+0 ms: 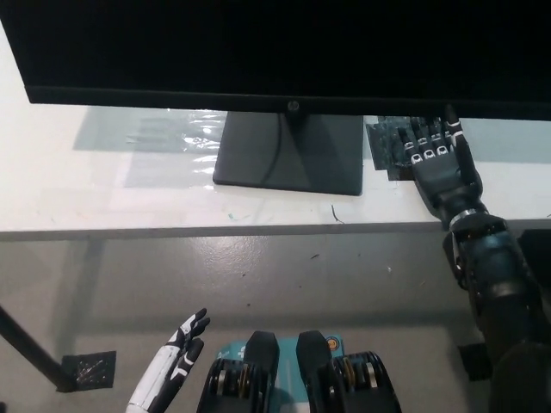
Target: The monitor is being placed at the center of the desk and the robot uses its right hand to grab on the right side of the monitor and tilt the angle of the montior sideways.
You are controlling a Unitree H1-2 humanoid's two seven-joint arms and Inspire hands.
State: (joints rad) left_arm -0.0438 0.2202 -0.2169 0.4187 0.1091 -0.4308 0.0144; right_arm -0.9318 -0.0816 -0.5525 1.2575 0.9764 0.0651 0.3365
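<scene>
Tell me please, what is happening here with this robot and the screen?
The robot has its black right hand at the lower edge of the monitor, to the right of the stand base on the white desk. The fingers are extended and do not grip the monitor yet. The white left hand rests low, open, holding nothing.
</scene>
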